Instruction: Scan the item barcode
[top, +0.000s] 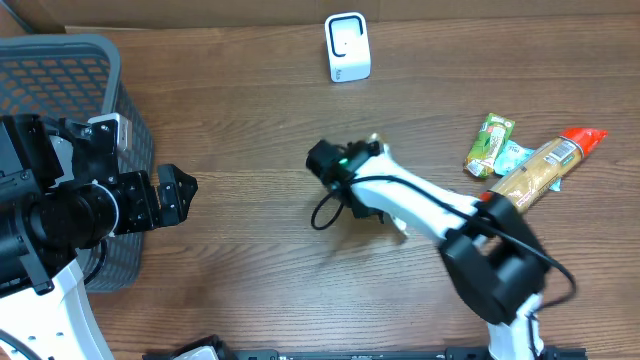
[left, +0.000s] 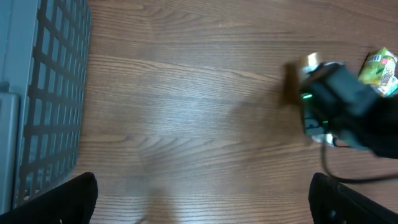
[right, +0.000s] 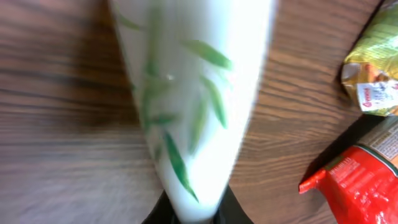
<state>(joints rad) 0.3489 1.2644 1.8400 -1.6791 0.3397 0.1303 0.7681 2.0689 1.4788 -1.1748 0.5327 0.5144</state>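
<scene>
Pouch (right: 193, 93), white with green leaves, sits clenched by its narrow end in the right claw (right: 194, 214), well apart from the scanner (top: 347, 47), so it may swing or slip and present the wrong face; left claw (top: 172, 195) gapes released, farther off.

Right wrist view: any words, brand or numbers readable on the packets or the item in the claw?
Nothing can be read.
red pouch: printed lines, too blurred.
green packet: red logo on a white patch, too small.
white leaf-print item: no text showing.
</scene>
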